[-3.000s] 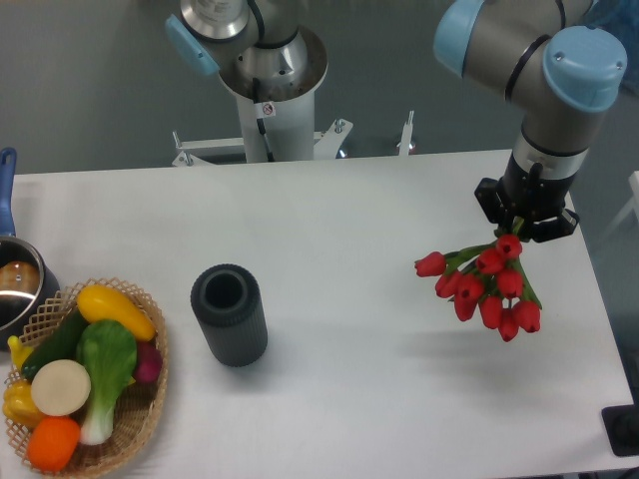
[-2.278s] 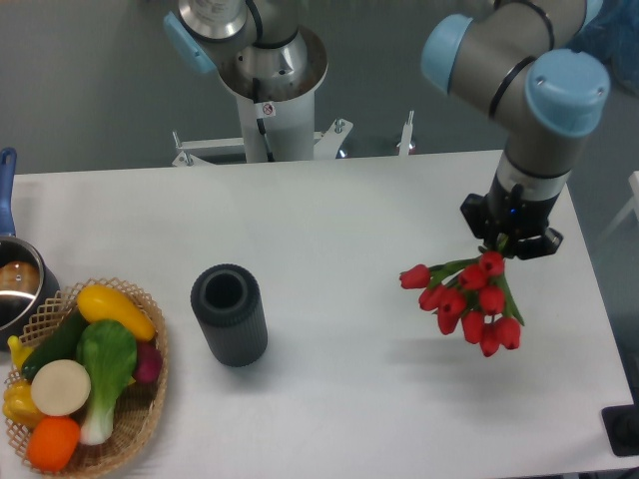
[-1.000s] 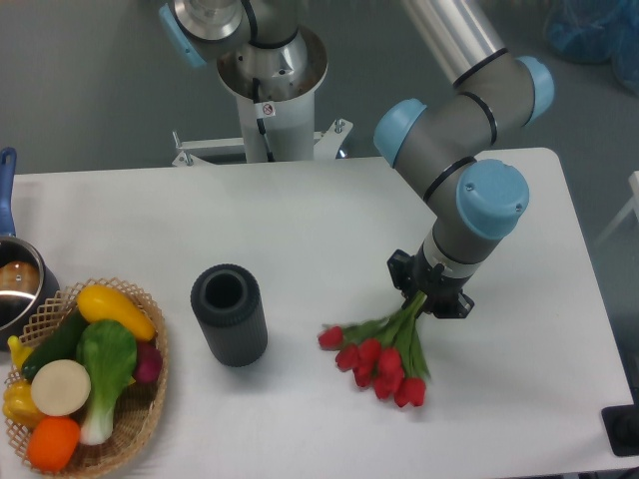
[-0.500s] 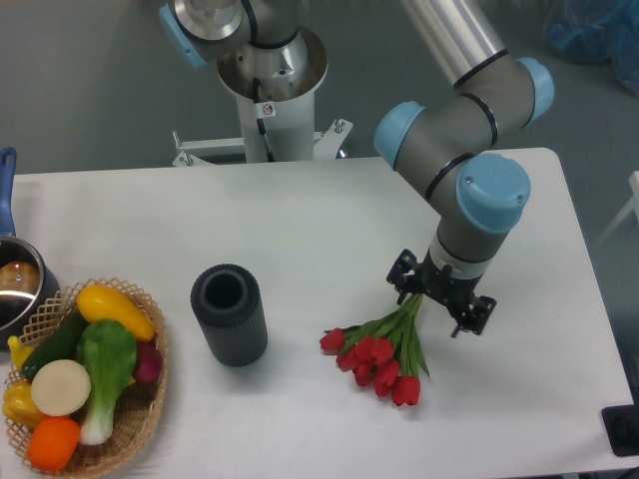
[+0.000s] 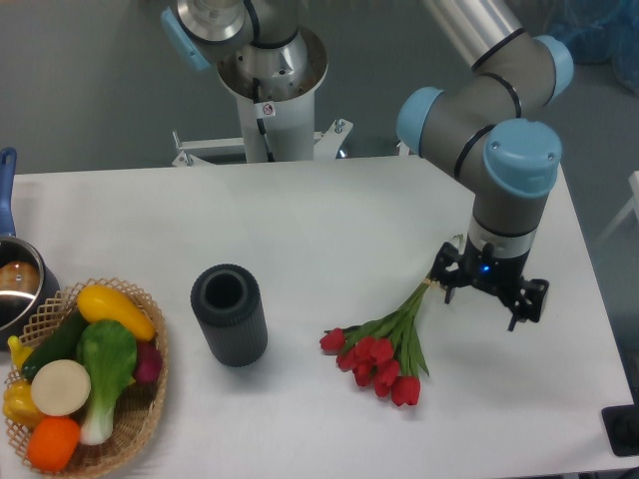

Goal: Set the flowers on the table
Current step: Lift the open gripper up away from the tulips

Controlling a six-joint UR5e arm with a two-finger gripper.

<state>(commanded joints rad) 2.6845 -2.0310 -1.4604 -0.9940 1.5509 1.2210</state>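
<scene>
The flowers (image 5: 384, 346), a bunch of red tulips with green stems, lie flat on the white table (image 5: 329, 220) right of centre, heads toward the front left, stem ends toward the upper right. My gripper (image 5: 487, 295) is open and empty, hanging above the table just right of the stem ends, apart from them. The arm reaches in from the upper right.
A dark cylinder (image 5: 230, 313) stands left of the flowers. A wicker basket of toy vegetables (image 5: 85, 371) sits at the front left, with a pot (image 5: 15, 279) at the left edge. The robot base (image 5: 270, 80) stands behind the table.
The gripper carried the flowers from the right side down to the table, let go and opened, then moved to the right, away from the stems.
</scene>
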